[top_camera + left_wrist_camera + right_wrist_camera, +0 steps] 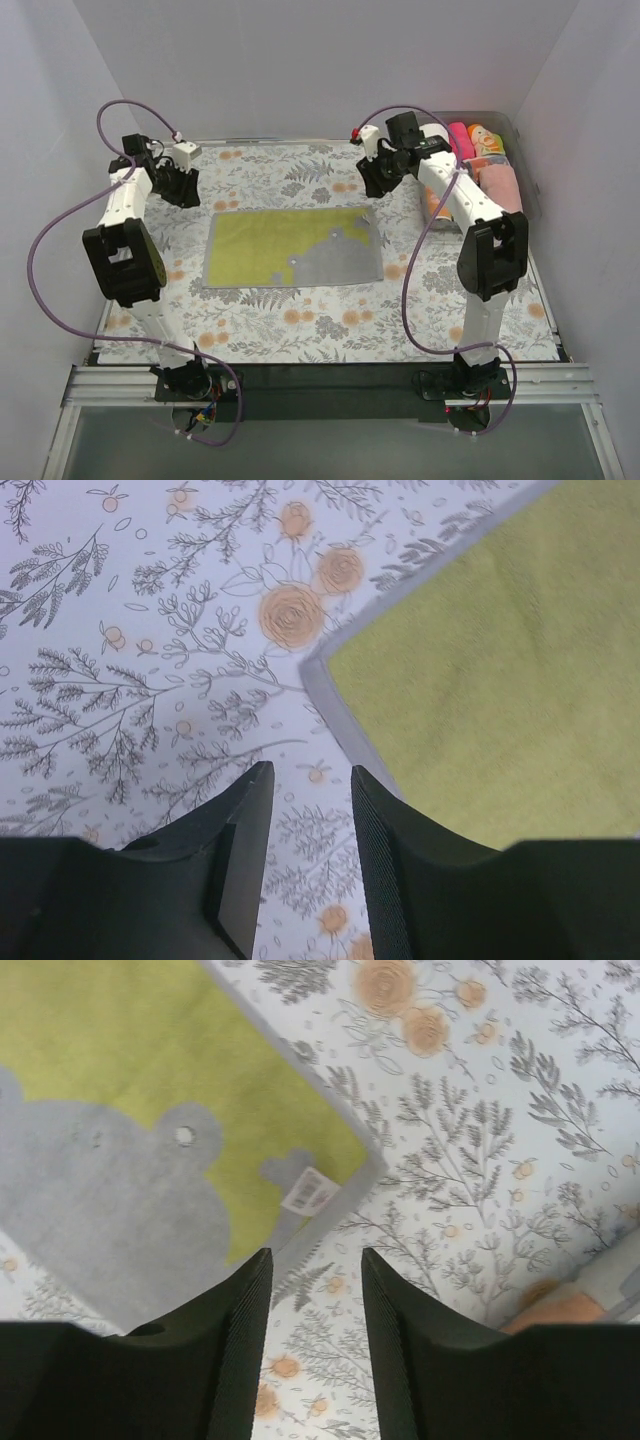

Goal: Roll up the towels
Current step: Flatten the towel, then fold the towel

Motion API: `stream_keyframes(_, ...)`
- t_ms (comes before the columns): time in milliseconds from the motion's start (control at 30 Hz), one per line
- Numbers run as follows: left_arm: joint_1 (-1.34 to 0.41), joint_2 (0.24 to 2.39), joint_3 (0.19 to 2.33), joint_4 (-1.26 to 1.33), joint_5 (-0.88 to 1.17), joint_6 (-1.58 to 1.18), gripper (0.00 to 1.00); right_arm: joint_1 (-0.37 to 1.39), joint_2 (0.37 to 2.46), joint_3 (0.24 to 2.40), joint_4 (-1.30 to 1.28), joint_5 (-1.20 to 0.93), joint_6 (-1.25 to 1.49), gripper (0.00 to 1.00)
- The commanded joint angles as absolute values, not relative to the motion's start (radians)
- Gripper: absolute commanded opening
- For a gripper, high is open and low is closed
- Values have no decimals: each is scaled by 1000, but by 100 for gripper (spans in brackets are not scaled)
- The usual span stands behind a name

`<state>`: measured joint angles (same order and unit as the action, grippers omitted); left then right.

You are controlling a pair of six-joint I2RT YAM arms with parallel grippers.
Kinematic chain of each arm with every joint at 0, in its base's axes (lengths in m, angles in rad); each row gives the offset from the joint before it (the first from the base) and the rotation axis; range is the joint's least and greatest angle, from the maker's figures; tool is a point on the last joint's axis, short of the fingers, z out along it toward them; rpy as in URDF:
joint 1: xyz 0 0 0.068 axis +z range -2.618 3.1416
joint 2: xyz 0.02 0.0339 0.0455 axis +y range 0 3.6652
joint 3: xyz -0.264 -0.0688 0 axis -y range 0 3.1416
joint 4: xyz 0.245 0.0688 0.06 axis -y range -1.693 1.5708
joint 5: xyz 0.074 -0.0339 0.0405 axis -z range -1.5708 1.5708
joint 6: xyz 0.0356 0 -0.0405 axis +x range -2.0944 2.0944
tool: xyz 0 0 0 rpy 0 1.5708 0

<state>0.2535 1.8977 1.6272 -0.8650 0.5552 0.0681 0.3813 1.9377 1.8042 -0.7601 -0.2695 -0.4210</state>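
One fuzzy yellow-green towel (295, 248), rectangular with a grey border and a rounded grey patch, lies spread flat in the middle of the floral cloth (300, 325) covering the table (320, 378). A small white label (310, 1192) sits at its far right corner. Both arms reach to its far corners, where the left tool (310, 775) and right tool (315, 1255) hover with ribbed jaws parted, holding nothing. Bare cloth rings the towel on every side. At the far right, a clear bin (528, 190) holds rolled towels (498, 183).
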Motion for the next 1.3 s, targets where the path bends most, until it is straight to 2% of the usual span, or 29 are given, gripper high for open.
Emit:
stream_keyframes(0, 259, 1973, 1690, -763, 572, -54, 34, 341, 2040, 1876, -765, -244, -364, 39)
stream_keyframes(267, 259, 2089, 1773, -729, 560, -89, 34, 304, 2216, 2019, -729, -204, -353, 37)
stream_keyframes(567, 259, 2131, 1767, -738, 548, -78, 40, 304, 2295, 2025, -721, -276, -348, 40)
stream_keyframes(967, 258, 2213, 1818, -753, 578, -84, 44, 304, 2367, 2054, -718, -307, -353, 38)
stream_keyframes(1000, 256, 2224, 1827, -753, 578, -86, 45, 305, 2370, 2057, -719, -307, -353, 33)
stream_keyframes(1100, 258, 2258, 1850, -765, 584, -86, 46, 305, 2381, 2056, -719, -305, -353, 25)
stream_keyframes(1167, 256, 2275, 1874, -773, 591, -86, 47, 305, 2384, 2052, -718, -307, -354, 24)
stream_keyframes(1267, 249, 2310, 1920, -788, 584, -83, 48, 307, 2384, 2054, -719, -313, -356, 13)
